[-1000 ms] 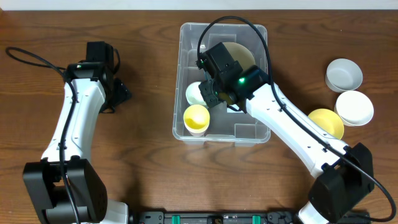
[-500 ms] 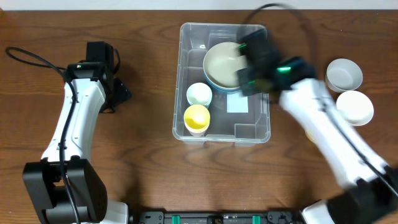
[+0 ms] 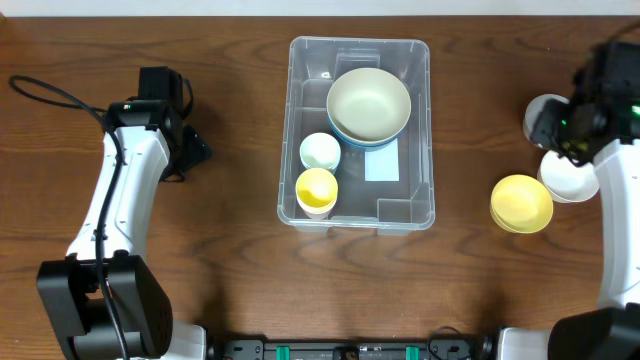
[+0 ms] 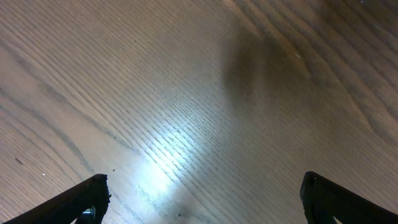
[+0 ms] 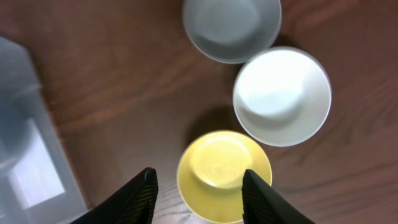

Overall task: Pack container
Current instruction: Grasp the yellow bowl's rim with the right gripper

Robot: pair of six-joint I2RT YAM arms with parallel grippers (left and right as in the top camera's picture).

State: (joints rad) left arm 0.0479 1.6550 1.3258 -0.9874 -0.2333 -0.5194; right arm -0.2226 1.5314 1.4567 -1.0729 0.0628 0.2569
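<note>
The container (image 3: 293, 130) is a clear rectangular bin at the table's middle, with a white label (image 3: 382, 160) on its base. It holds a large cream bowl (image 3: 368, 103) stacked in a blue bowl, a pale green cup (image 3: 320, 151) and a yellow cup (image 3: 316, 188). My right gripper (image 3: 560, 130) is open and empty, hovering at the far right above the loose bowls. In the right wrist view its fingers (image 5: 202, 196) straddle an upright yellow bowl (image 5: 224, 175) from above, and the container's corner (image 5: 31, 155) shows at the left. My left gripper (image 3: 190, 150) is open and empty over bare wood (image 4: 202, 199).
At the right stand a grey bowl (image 3: 545, 112) and a white bowl (image 3: 572, 180), with the upright yellow bowl (image 3: 521, 203) in front of them. The grey bowl (image 5: 231, 28) and the white bowl (image 5: 282, 96) also show in the right wrist view. A black cable lies at the far left.
My right arm has swung out of the container to the far right, over the loose bowls. The cream bowl stays in the container. The left arm has not moved.
</note>
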